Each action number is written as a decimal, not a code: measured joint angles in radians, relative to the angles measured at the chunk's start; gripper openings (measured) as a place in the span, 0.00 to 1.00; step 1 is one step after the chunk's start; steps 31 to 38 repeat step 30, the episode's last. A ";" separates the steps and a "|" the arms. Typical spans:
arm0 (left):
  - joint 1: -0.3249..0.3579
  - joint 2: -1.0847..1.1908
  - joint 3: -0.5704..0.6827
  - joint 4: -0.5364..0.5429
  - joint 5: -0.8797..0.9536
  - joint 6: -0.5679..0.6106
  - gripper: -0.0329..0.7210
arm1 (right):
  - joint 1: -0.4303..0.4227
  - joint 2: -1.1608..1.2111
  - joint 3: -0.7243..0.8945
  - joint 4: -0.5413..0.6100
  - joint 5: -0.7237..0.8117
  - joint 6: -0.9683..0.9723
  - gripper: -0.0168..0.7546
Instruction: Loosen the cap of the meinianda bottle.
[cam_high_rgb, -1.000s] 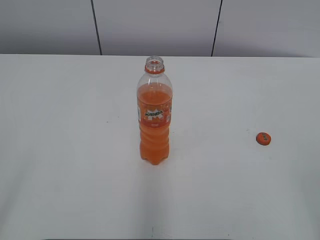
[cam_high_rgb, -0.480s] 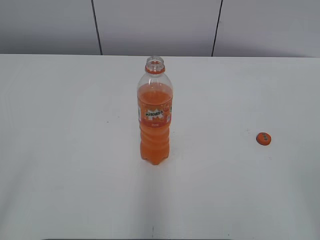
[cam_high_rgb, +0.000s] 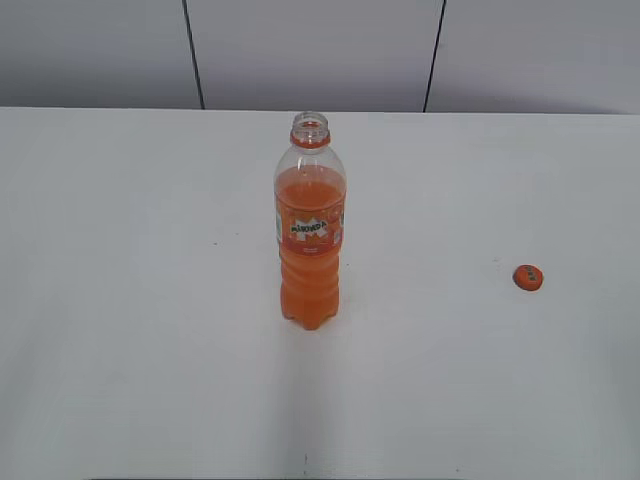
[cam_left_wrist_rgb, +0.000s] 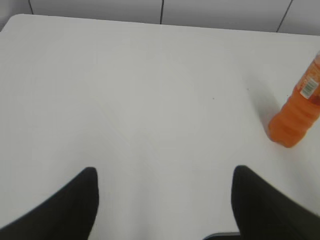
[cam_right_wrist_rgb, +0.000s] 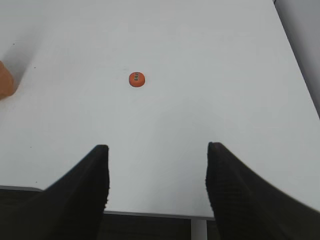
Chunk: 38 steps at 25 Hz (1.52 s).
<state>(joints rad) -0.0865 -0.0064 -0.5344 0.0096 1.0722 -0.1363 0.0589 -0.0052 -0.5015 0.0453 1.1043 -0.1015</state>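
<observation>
The meinianda bottle (cam_high_rgb: 310, 230) stands upright at the middle of the white table (cam_high_rgb: 130, 300), its neck open with no cap on it. Its lower part shows at the right edge of the left wrist view (cam_left_wrist_rgb: 295, 117). The small orange cap (cam_high_rgb: 528, 277) lies flat on the table to the bottle's right, also in the right wrist view (cam_right_wrist_rgb: 136, 79). My left gripper (cam_left_wrist_rgb: 165, 172) is open and empty, well left of the bottle. My right gripper (cam_right_wrist_rgb: 157, 149) is open and empty above the table's near edge, short of the cap. Neither gripper shows in the exterior view.
A grey panelled wall (cam_high_rgb: 310, 50) runs behind the table. The table's front edge (cam_right_wrist_rgb: 150, 214) shows below the right gripper, and its right edge (cam_right_wrist_rgb: 295, 55) lies beyond the cap.
The cap and bottle have barely shifted; nothing else has visibly changed.
</observation>
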 joint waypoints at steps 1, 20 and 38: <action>0.011 0.000 0.000 0.001 0.000 0.000 0.71 | 0.000 0.000 0.000 0.000 0.000 0.001 0.62; 0.051 0.000 0.000 0.003 -0.001 0.000 0.69 | 0.000 -0.001 -0.001 -0.001 -0.003 0.003 0.62; 0.051 0.000 0.000 0.003 -0.002 0.000 0.69 | 0.000 -0.001 -0.001 -0.001 -0.003 0.003 0.62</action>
